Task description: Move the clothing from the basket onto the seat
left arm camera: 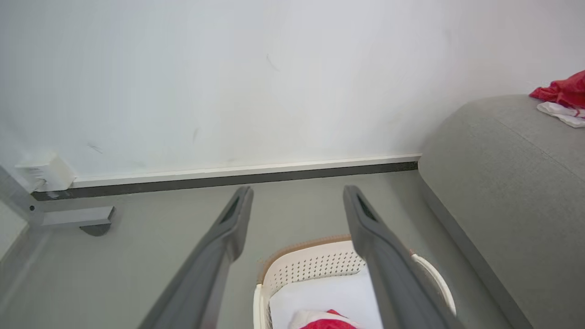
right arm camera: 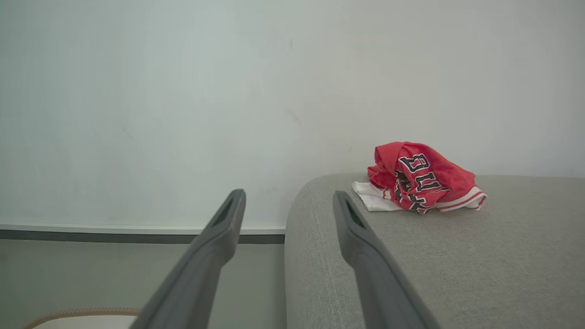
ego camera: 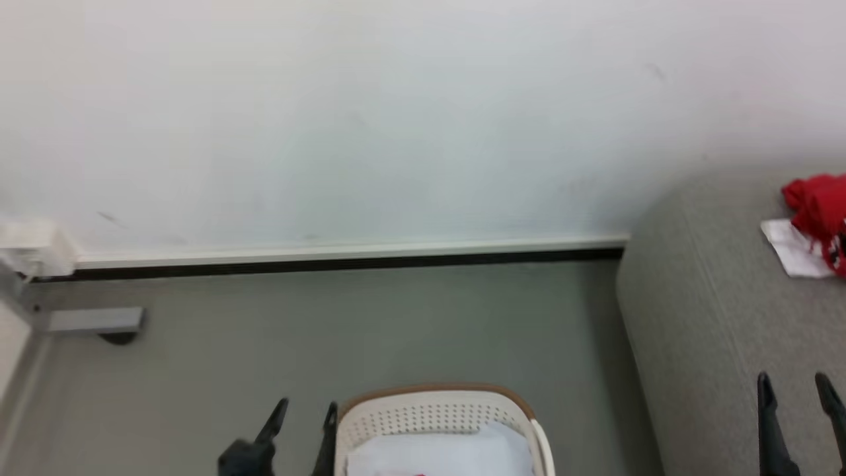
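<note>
One piece of the red clothing (right arm camera: 422,178) with black-and-white lettering and white trim lies bunched on the grey seat (right arm camera: 457,260), close to the wall. It also shows at the head view's right edge as the clothing (ego camera: 816,215) on the seat (ego camera: 714,317). The cream basket (ego camera: 436,413) with its brown rim stands on the floor at the bottom centre. Inside the basket (left arm camera: 315,265) lie white cloth and a bit of red clothing (left arm camera: 327,323). My left gripper (ego camera: 305,410) is open beside the basket's left rim. My right gripper (ego camera: 796,383) is open over the seat's near part, holding nothing.
A white wall with a white and dark skirting strip (ego camera: 344,258) runs behind the grey floor (ego camera: 330,330). At the far left stand a grey metal foot (ego camera: 96,320) and a white block (ego camera: 36,248). Open floor lies between basket and wall.
</note>
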Robot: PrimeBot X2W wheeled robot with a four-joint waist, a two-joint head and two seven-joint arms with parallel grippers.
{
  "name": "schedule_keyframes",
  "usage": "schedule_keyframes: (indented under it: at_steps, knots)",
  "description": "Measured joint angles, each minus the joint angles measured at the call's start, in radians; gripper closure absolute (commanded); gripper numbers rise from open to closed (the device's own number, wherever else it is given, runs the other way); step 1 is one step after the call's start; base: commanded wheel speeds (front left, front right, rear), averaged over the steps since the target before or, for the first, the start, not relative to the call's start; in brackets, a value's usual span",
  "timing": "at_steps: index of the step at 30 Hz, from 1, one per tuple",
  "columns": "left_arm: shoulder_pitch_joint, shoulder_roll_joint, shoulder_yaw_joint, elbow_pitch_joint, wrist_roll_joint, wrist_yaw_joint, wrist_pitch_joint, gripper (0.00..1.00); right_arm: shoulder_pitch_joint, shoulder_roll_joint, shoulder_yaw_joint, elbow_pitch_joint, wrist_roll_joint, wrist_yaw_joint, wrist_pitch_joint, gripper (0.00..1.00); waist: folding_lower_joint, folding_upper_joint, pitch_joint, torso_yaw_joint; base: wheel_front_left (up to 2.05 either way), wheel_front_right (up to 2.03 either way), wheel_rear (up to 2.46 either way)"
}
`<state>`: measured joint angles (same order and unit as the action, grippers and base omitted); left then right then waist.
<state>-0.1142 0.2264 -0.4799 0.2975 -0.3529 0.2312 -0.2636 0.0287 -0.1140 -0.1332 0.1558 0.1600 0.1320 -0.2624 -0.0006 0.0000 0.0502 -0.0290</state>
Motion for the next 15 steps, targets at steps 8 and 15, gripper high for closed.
schedule_keyframes:
  at_steps: [8,15]
  knots:
    - [0.136,-0.013,0.094,-0.065,0.042,-0.019,0.0,0.0,0.076,0.048,0.035,-0.003,-0.037,0.0,0.0,0.0,0.0002,0.0,-0.074,0.078,0.0,0.0,0.0]
    - [0.163,-0.054,0.124,-0.072,0.083,-0.063,0.0,0.0,0.076,0.059,0.05,0.016,-0.038,0.0,0.0,0.0,0.0006,0.0,-0.097,0.093,0.0,0.0,0.0]
